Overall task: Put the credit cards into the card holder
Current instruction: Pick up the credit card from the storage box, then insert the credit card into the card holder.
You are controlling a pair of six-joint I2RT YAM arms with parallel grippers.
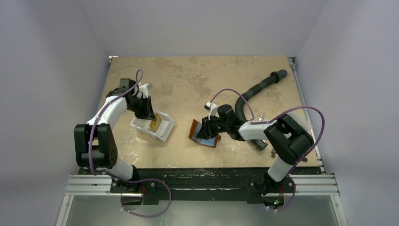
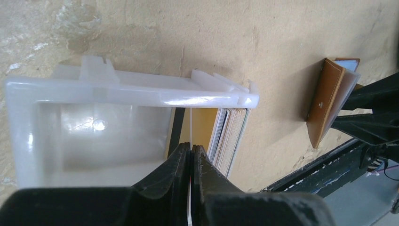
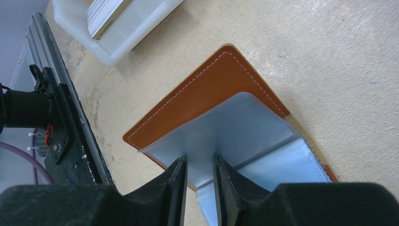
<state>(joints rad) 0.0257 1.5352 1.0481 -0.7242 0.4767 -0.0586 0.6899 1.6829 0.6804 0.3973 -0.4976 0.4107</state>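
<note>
One credit card (image 2: 191,123), upright in the white box (image 2: 131,92), is pinched in the left tool (image 2: 190,151); lift straight out without dragging the other cards (image 2: 230,134), toward the card holder (image 3: 202,89) whose pocket the right tool (image 3: 200,165) holds open.

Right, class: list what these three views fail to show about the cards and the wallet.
1) held card: the left wrist view shows only its edge, so its face is unreadable; the left gripper hides its lower end.
2) card stack: the count is too fine in the left wrist view and cut off by the top edge in the right wrist view.
3) wallet pockets: contents partly covered by the right gripper; too small from the top.
</note>
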